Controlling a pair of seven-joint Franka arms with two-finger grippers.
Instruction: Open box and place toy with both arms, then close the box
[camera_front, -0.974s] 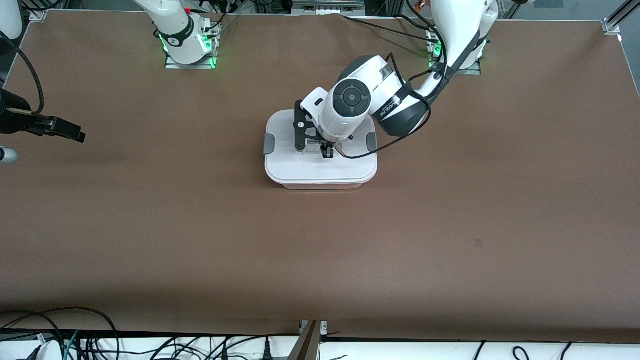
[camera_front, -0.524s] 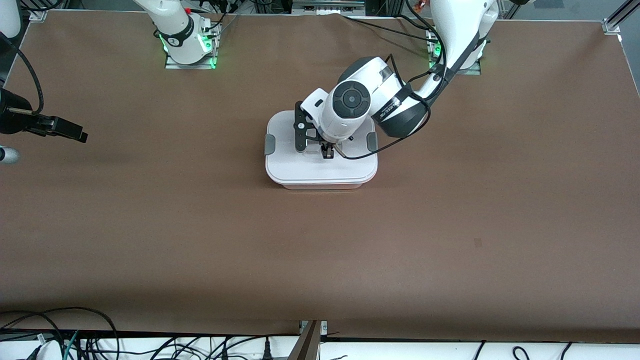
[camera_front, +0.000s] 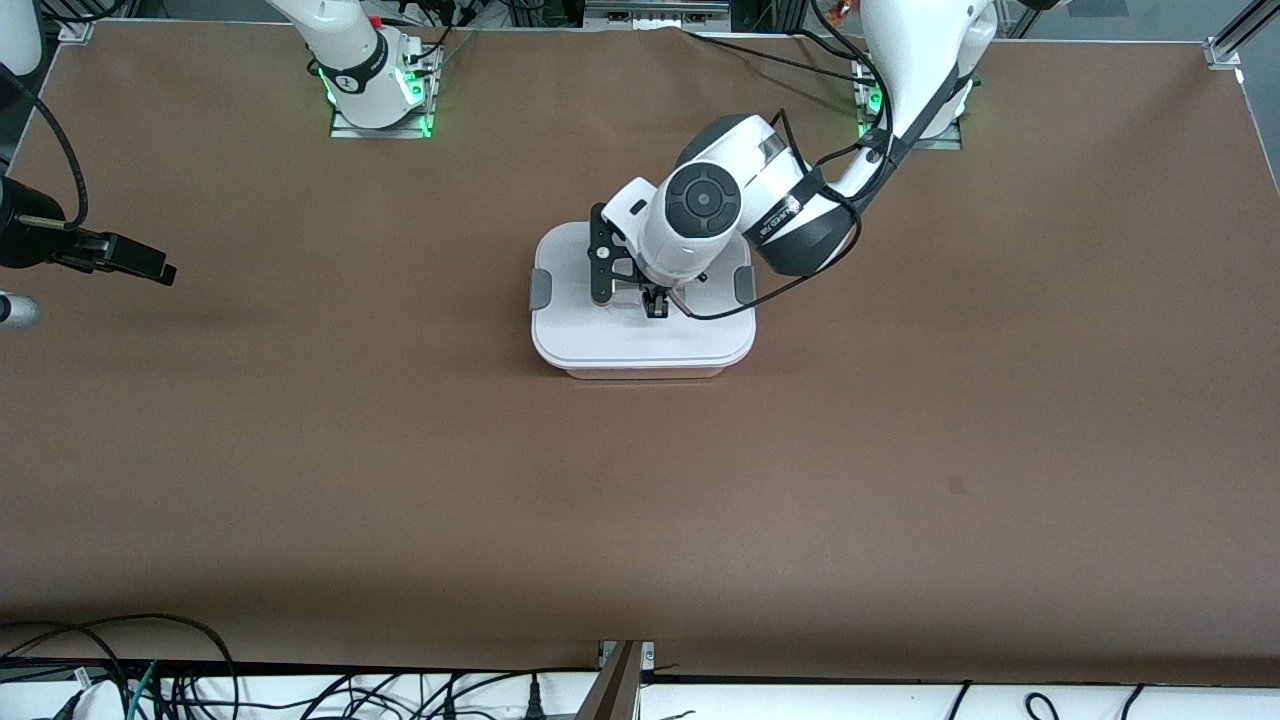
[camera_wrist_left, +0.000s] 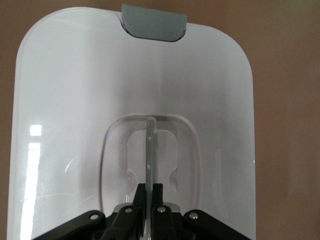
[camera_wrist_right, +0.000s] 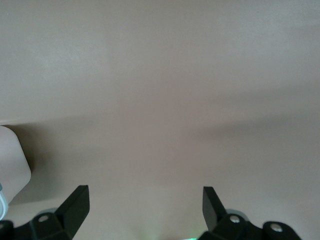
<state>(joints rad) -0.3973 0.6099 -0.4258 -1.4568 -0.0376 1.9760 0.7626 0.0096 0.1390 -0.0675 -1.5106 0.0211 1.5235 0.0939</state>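
- Nothing has shifted by much since a second ago: the left arm's wrist has stayed practically where it was over the box, and the right gripper (camera_front: 150, 268) has crept slightly toward the table's middle.
- The box (camera_front: 640, 345) stands on the table (camera_front: 900, 480) near its middle, somewhat closer to the edge where the arm bases stand than to the edge nearest the front camera.
- Its white lid (camera_wrist_left: 75, 100) is on, with a grey clip (camera_front: 539, 288) on the side toward the right arm's end and another clip (camera_front: 743, 284) on the side toward the left arm's end.
- The left gripper (camera_wrist_left: 148, 192) is down in the lid's recessed centre, its fingers clenched on the thin upright handle (camera_wrist_left: 150, 150), which stands on edge between them.
- In the left wrist view one clip (camera_wrist_left: 154, 22) shows at the lid's rim, lying flat against it.
- The right gripper hangs over the table close to the edge at the right arm's end, well apart from the box; this arm waits.
- Its fingers (camera_wrist_right: 75, 205) stand spread wide with nothing between them, only bare table under them.
- The toy shows in none of the views.
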